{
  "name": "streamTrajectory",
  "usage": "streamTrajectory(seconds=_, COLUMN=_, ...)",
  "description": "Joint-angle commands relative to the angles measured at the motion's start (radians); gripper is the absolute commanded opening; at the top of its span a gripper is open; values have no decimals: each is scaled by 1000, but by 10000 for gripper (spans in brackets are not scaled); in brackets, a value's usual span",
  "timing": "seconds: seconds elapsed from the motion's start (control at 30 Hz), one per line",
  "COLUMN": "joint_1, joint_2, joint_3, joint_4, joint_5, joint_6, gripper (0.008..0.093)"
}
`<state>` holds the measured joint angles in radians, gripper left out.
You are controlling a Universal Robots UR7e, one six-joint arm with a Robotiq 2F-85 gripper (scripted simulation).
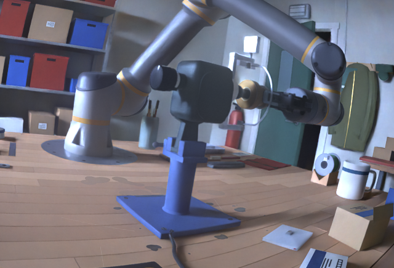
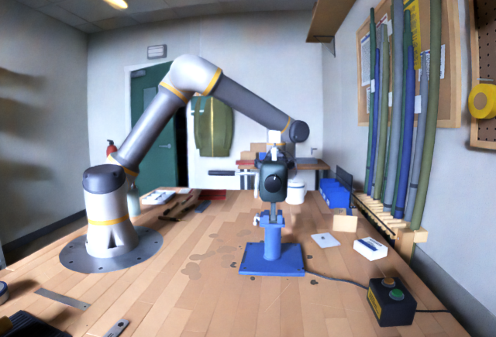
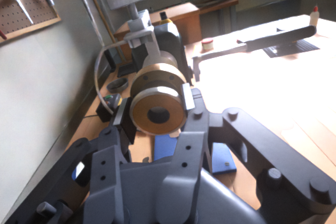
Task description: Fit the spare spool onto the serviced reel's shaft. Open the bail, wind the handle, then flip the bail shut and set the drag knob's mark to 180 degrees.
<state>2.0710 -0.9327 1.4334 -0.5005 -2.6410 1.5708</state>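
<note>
The gold spare spool (image 1: 251,94) (image 3: 158,100) is in my gripper's (image 1: 266,97) (image 3: 156,108) grasp, held level at the front of the reel. The dark reel body (image 1: 203,91) (image 2: 273,182) sits clamped on a blue stand (image 1: 181,192) (image 2: 272,245) on the bench. The spool is in line with the reel's front end, close to the rotor. The shaft itself is hidden behind the spool. The thin wire bail (image 1: 269,94) (image 3: 99,78) arcs around the spool. A black knob (image 1: 164,78) (image 2: 273,183) sits on the reel's rear end. The handle (image 3: 278,38) reaches out to the side.
A white mug (image 1: 354,179) and a cardboard box (image 1: 361,225) stand on the bench to the right. A white card (image 1: 288,236) lies near the stand's base. A button box (image 2: 390,301) with its cable sits at the bench corner. Rods lean in a rack (image 2: 400,125) on the wall.
</note>
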Motion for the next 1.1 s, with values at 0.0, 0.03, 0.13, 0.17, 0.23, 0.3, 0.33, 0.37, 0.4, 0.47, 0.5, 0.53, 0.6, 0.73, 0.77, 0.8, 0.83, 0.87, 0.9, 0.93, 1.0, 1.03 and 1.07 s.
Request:
streamTrajectory(seconds=0.0, joint_1=0, joint_2=-1, joint_3=0, joint_4=0, joint_5=0, joint_6=0, gripper=80)
streamTrajectory(seconds=0.03, joint_1=-1, joint_2=-1, joint_3=1, joint_4=0, joint_5=0, joint_6=0, gripper=80)
streamTrajectory(seconds=0.13, joint_1=-2, joint_2=-2, joint_3=2, joint_4=-1, joint_5=-1, joint_6=0, gripper=80)
streamTrajectory(seconds=0.17, joint_1=-2, joint_2=-3, joint_3=3, joint_4=-1, joint_5=-2, joint_6=0, gripper=80)
streamTrajectory(seconds=0.23, joint_1=-3, joint_2=-3, joint_3=4, joint_4=-1, joint_5=-2, joint_6=0, gripper=80)
streamTrajectory(seconds=0.3, joint_1=-3, joint_2=-4, joint_3=5, joint_4=-2, joint_5=-3, joint_6=0, gripper=80)
streamTrajectory(seconds=0.33, joint_1=-4, joint_2=-4, joint_3=5, joint_4=-2, joint_5=-3, joint_6=0, gripper=80)
streamTrajectory(seconds=0.37, joint_1=-4, joint_2=-4, joint_3=6, joint_4=-2, joint_5=-4, joint_6=0, gripper=80)
streamTrajectory(seconds=0.4, joint_1=-4, joint_2=-5, joint_3=6, joint_4=-2, joint_5=-4, joint_6=0, gripper=80)
streamTrajectory(seconds=0.47, joint_1=-5, joint_2=-5, joint_3=7, joint_4=-3, joint_5=-4, joint_6=0, gripper=80)
streamTrajectory(seconds=0.5, joint_1=-5, joint_2=-6, joint_3=8, joint_4=-3, joint_5=-5, joint_6=0, gripper=80)
streamTrajectory(seconds=0.53, joint_1=-5, joint_2=-6, joint_3=8, joint_4=-3, joint_5=-5, joint_6=0, gripper=80)
streamTrajectory(seconds=0.6, joint_1=-6, joint_2=-6, joint_3=9, joint_4=-4, joint_5=-6, joint_6=0, gripper=80)
streamTrajectory(seconds=0.73, joint_1=-7, joint_2=-8, joint_3=11, joint_4=-4, joint_5=-7, joint_6=0, gripper=80)
streamTrajectory(seconds=0.77, joint_1=-7, joint_2=-8, joint_3=12, joint_4=-5, joint_5=-7, joint_6=0, gripper=80)
streamTrajectory(seconds=0.8, joint_1=-8, joint_2=-8, joint_3=12, joint_4=-5, joint_5=-7, joint_6=0, gripper=80)
streamTrajectory(seconds=0.83, joint_1=-8, joint_2=-8, joint_3=13, joint_4=-5, joint_5=-8, joint_6=0, gripper=80)
streamTrajectory(seconds=0.87, joint_1=-8, joint_2=-9, joint_3=13, joint_4=-5, joint_5=-8, joint_6=0, gripper=80)
streamTrajectory(seconds=0.9, joint_1=-9, joint_2=-9, joint_3=14, joint_4=-5, joint_5=-8, joint_6=0, gripper=80)
streamTrajectory(seconds=0.93, joint_1=-9, joint_2=-9, joint_3=14, joint_4=-6, joint_5=-9, joint_6=0, gripper=80)
streamTrajectory(seconds=1.0, joint_1=-10, joint_2=-10, joint_3=15, joint_4=-6, joint_5=-9, joint_6=0, gripper=80)
streamTrajectory(seconds=1.03, joint_1=-10, joint_2=-10, joint_3=16, joint_4=-6, joint_5=-10, joint_6=0, gripper=80)
streamTrajectory(seconds=1.07, joint_1=-10, joint_2=-11, joint_3=16, joint_4=-7, joint_5=-10, joint_6=0, gripper=80)
